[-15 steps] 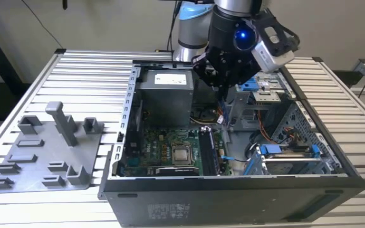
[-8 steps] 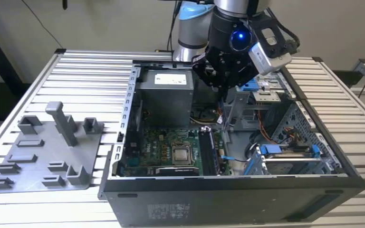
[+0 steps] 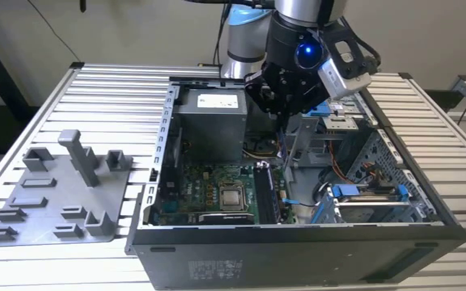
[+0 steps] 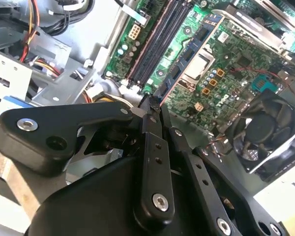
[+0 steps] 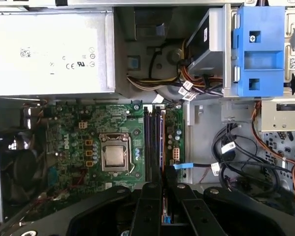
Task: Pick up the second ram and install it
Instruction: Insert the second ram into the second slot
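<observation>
The second ram [image 5: 163, 210] sits between the fingers of the claw [image 5: 162, 188]. In the first wrist view it is seen edge-on, as a thin strip with flecks of green and blue in the narrow gap. What shows of its long axis runs the same way as the black memory slots [image 5: 148, 142] on the motherboard below. I cannot tell which way its labelled end points.

The claw is drawn almost fully together, and its two dark linkage fingers [image 5: 146, 206] meet at the tips around that thin edge, gripping the strip. In the second wrist view the claw [image 4: 152, 104] tapers to a point with a small dark piece at its tip. It hangs above the near end of the memory slots [image 4: 157, 44] and does not touch them.

In the exterior view the claw [image 3: 280, 115] hovers inside the open computer case [image 3: 298, 242]. It is beside the grey power supply [image 3: 209, 118] and above the far end of the memory slots [image 3: 264, 194].

The processor socket [image 5: 113, 156] lies just beside the slots. A blue drive bracket [image 5: 258, 49] sits on their other side.

The case rests on a slatted metal surface [image 3: 427, 121]. A grey plastic tray with upright pegs [image 3: 55, 200] stands well apart, on the exterior view's left.
</observation>
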Motion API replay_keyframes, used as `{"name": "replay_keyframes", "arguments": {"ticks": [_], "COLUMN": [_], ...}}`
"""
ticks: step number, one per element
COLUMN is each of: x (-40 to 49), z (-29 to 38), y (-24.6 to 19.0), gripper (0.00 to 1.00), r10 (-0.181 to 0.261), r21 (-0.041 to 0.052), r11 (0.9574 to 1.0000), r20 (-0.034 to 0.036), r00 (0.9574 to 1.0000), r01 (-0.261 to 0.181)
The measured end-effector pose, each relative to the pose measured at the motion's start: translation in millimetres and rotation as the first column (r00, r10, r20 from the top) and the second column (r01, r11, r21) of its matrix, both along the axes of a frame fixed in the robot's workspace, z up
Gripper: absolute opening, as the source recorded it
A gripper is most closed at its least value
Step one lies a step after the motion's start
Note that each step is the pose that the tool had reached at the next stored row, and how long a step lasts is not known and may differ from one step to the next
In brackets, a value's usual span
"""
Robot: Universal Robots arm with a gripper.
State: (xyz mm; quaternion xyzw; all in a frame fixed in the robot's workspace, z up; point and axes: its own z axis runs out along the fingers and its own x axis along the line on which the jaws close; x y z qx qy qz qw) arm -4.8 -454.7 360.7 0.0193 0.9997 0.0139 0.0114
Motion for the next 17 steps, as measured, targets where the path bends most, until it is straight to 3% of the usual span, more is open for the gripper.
{"name": "replay_keyframes", "arguments": {"ticks": [7,12,17], "x": [3.2,3.4,2.3], "z": [-11.2,-18.9,-28.0], "y": [0.0,0.0,-0.3], "gripper": [0.14,0.14,0.14], "r10": [0.012,0.013,0.013], "r21": [-0.0028,-0.0141,-0.0141], "r11": [0.9999,0.9998,0.9998], "r20": [-0.0042,-0.0043,-0.0042], "r00": [0.9999,0.9999,0.9999], "r01": [-0.012,-0.013,-0.013]}}
